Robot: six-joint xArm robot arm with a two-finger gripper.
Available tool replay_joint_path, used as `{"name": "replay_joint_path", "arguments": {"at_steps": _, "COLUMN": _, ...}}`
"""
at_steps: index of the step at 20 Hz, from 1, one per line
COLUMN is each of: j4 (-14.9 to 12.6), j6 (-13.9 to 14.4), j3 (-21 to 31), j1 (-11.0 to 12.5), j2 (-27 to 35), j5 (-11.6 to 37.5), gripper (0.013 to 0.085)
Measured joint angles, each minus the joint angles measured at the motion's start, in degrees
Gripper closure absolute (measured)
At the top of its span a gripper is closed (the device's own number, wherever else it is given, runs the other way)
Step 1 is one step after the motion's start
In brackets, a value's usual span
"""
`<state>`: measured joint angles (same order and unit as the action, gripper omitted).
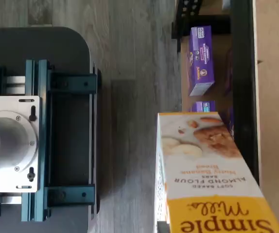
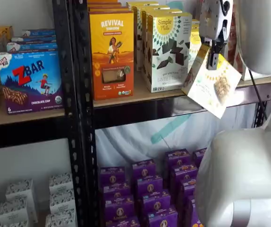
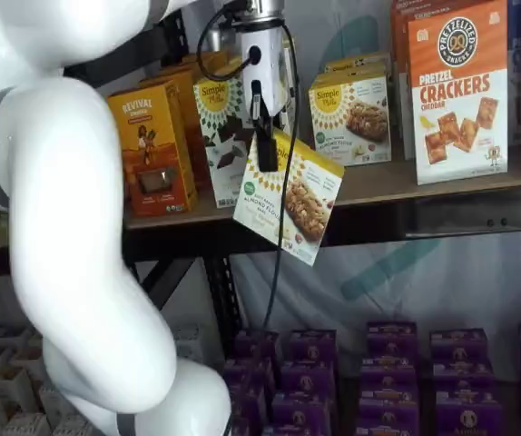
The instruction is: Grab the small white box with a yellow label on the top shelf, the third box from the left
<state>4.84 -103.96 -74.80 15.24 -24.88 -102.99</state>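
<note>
Black fingers (image 3: 266,150) are clamped on the upper edge of the small white box (image 3: 289,195), a short cardboard carton with a yellow sunburst label, which hangs tilted in front of the top shelf (image 3: 424,186), clear of its tan board. Looks light and stiff, though that one-edge pinch invites swinging; gripping across both broad faces would hold steadier. Behind stand the tall orange box (image 2: 111,47) and the white chocolate-pictured box (image 2: 167,49); purple cartons (image 2: 147,189) fill the lower shelf, grey wood-look floor (image 1: 130,97) below.

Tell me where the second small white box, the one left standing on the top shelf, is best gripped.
Grip the small white box across its narrow top edge, coming in from the front and above. It stands upright and faces out, with a gap on either side, while the gripper is shut on its twin.
</note>
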Motion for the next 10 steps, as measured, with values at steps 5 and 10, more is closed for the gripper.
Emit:
{"name": "replay_joint_path", "arguments": {"at_steps": 5, "j4": -1.1, "j6": -0.3, "j3": 0.8, "j1": 0.1, "j2": -1.4, "j5": -0.2, "gripper": 0.0650}}
{"name": "replay_joint_path", "arguments": {"at_steps": 10, "j4": -1.8, "j6": -0.2, "j3": 2.2, "j1": -0.1, "j2": -3.0, "j5": -0.9, "gripper": 0.0650}}
